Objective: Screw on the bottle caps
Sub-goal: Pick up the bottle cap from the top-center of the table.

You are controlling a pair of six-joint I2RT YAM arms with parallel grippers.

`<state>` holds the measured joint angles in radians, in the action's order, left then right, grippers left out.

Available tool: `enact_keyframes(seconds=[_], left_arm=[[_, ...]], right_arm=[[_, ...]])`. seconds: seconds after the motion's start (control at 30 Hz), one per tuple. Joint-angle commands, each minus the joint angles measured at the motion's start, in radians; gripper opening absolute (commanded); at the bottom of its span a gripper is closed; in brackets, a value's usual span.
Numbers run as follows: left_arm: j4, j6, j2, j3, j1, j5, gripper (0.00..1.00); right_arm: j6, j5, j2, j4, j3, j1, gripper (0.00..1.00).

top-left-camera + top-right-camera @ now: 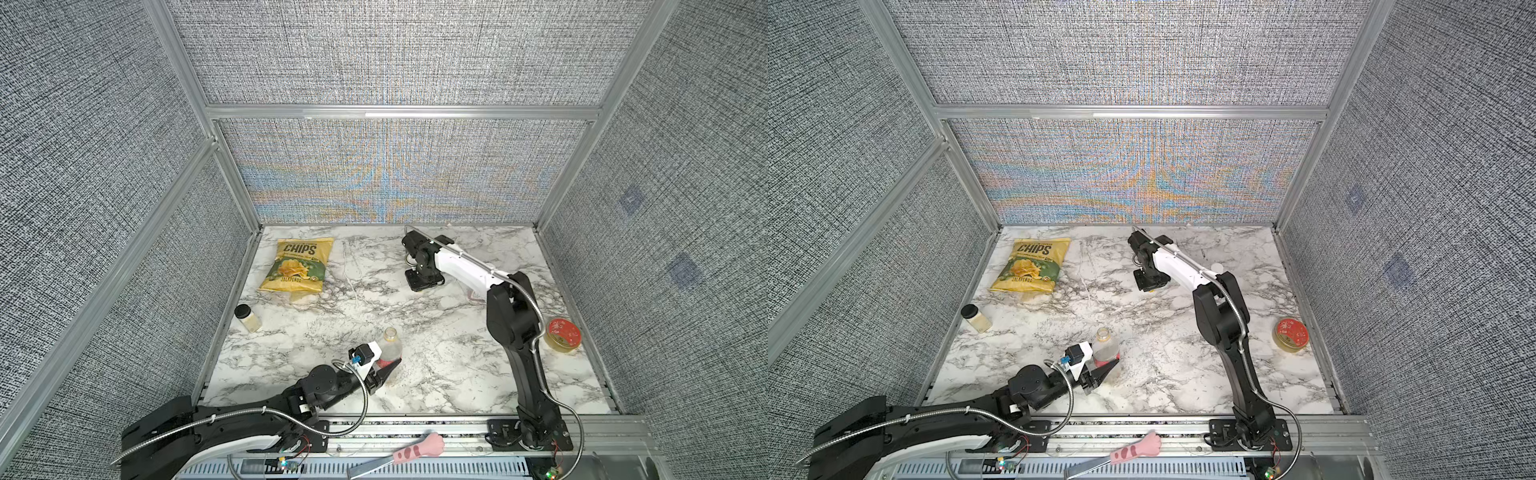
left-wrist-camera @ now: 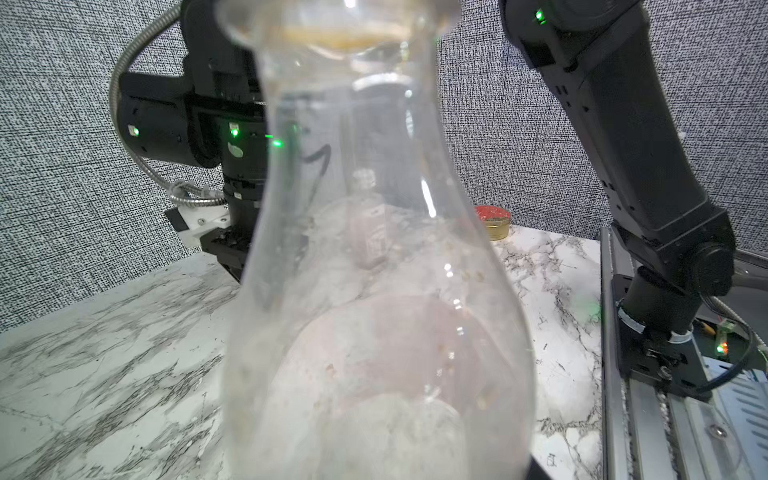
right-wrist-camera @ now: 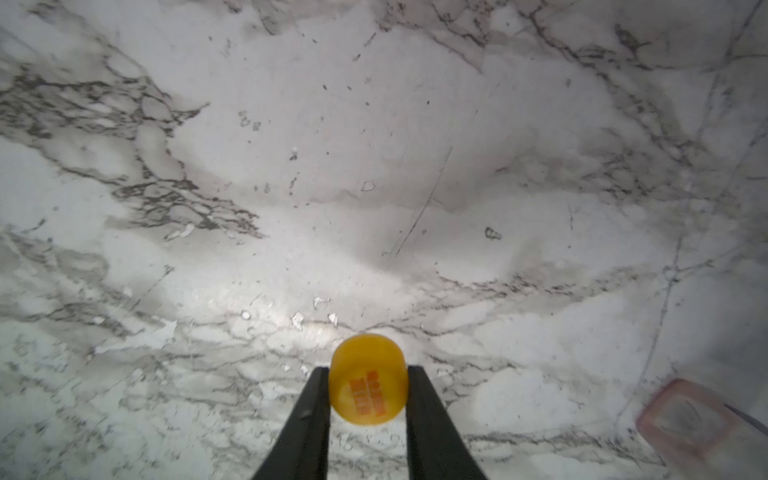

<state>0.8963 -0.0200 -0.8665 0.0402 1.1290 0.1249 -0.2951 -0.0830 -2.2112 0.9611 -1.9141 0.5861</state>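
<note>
Left tool (image 1: 390, 362): pinching the tall bottle (image 1: 391, 347) low on its body, at the red label; one black finger shows along the near side of the label in both top views.
Tall bottle: upright in the air above the worktop (image 1: 440, 374) between the left tool's fingers, its mouth open and uncapped. It fills the left wrist view (image 2: 374, 257), clear-walled.
Right tool (image 3: 368, 374): pinching the orange cap (image 3: 368, 380), one finger pressed to each side. In a top view the tool (image 1: 1150, 284) points straight down at the worktop.
Orange cap: between the right tool's fingertips, its printed top facing the wrist camera. Whether it rests on the worktop or sits just above it, I cannot tell.
Pink bottle (image 3: 698, 419): near the right tool, off to one side and apart from it. Through the tall bottle it appears upright (image 2: 368, 224). The right arm mostly hides it in the top views.
Chips bag (image 1: 297, 266): flat on the worktop, well beyond the left tool and well to the right tool's left.
Small jar (image 1: 248, 318): black-lidded, to the left of the left tool, well apart.
Red tin (image 1: 563, 334): well to the right of the right tool and nearer the front edge.
</note>
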Motion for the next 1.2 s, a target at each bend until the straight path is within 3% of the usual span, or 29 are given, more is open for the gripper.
enact_keyframes(seconds=[0.0,0.27,0.67,0.9,1.17], left_arm=[[0.101,-0.017,-0.017,-0.003,0.0,0.012,0.52],[0.199,-0.029,-0.08,-0.019,0.0,0.022,0.53],[0.328,-0.064,-0.215,-0.02,0.0,0.008,0.54],[0.348,-0.081,-0.261,-0.01,0.0,-0.016,0.54],[0.352,-0.08,-0.286,-0.01,0.0,-0.034,0.54]], right_arm=[[-0.009,-0.021,0.072,0.023,0.033,0.018,0.3],[-0.003,-0.029,0.331,0.109,0.096,0.098,0.3],[0.034,0.092,0.619,0.316,-0.013,0.312,0.3],[-0.002,0.084,0.63,0.404,-0.079,0.473,0.3],[-0.007,0.049,0.591,0.473,-0.074,0.547,0.3]])
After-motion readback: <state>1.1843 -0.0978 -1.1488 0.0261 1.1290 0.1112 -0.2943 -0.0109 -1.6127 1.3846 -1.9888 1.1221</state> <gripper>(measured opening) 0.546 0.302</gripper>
